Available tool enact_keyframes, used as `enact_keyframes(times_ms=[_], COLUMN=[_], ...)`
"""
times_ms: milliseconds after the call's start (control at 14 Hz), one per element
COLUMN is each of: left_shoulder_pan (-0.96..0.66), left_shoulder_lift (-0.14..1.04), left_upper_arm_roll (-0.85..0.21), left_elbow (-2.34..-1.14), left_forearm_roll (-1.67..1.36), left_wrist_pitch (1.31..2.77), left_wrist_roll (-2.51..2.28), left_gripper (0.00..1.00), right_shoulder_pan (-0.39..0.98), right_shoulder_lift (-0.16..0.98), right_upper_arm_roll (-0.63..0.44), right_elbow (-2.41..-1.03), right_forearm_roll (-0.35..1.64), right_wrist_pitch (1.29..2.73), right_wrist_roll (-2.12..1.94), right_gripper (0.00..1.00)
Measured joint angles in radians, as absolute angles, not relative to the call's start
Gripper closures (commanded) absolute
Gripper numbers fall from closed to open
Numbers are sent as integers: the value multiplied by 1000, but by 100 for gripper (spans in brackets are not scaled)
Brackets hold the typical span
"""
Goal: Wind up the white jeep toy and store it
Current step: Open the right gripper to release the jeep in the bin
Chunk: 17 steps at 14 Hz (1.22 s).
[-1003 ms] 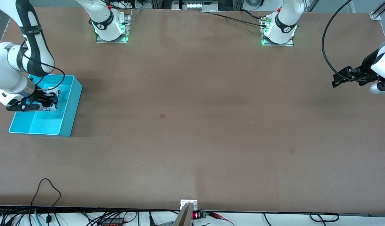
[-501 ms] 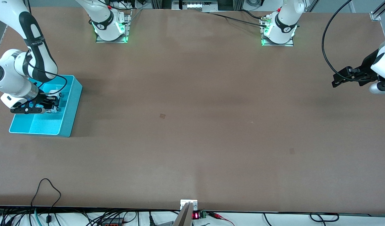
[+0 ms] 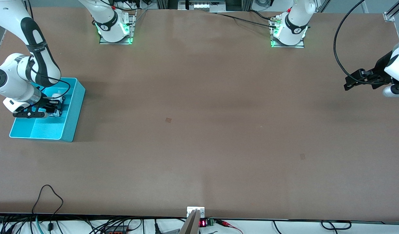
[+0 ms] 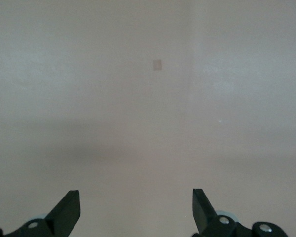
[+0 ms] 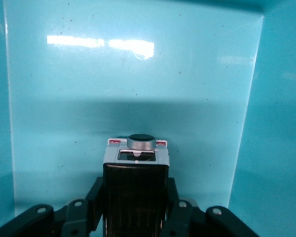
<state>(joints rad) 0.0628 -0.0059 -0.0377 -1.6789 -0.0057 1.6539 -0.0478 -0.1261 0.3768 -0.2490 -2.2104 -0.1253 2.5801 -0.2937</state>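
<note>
The white jeep toy [image 5: 136,157], with its black roof panel and a round knob on top, sits between the fingers of my right gripper [image 5: 135,210], which is shut on its sides. In the front view the right gripper [image 3: 52,106] holds the jeep [image 3: 57,96] low inside the turquoise bin [image 3: 74,112]. I cannot tell if the jeep touches the bin floor [image 5: 138,84]. My left gripper [image 3: 349,85] is open and empty, waiting above bare table at the left arm's end; it also shows in the left wrist view [image 4: 135,207].
The bin stands at the right arm's end of the table. Two small square marks [image 3: 168,120] [image 3: 302,156] lie on the brown tabletop. Cables [image 3: 46,201] hang over the edge nearest the front camera.
The right arm's wrist has swung a little and the gripper with the jeep has shifted slightly within the bin. The left arm has not moved.
</note>
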Motion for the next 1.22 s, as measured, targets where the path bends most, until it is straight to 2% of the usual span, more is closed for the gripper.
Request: enact_keyframes(times_ms=[215,645,931,1218], left_shoulder_pan=[63,63,63,63], left_shoulder_lift=[-7,-7,-7,-7], left_upper_arm_roll=[-38,-39,-38,-39], left_elbow=[-1679,-1679,-1679,-1679], left_forearm_roll=[-6,-6,-6,-6], left_wrist_pitch=[1654,1654,1654,1654], left_wrist_roll=[-48,-48,-48,-48], left_gripper=[0,0,0,0], right_shoulder_pan=[-126,-126,-125,-124], right_shoulder_lift=[377,342,201,95], right_upper_arm_roll=[-249,-227,-182,-132], right_elbow=[-2210,-2198,-2133,-1991], right_forearm_roll=[-125,-125,-125,-95], right_wrist_pitch=[2580,2548,2322,2063], right_wrist_roll=[-294,-294,-294,-294], right_gripper=[0,0,0,0])
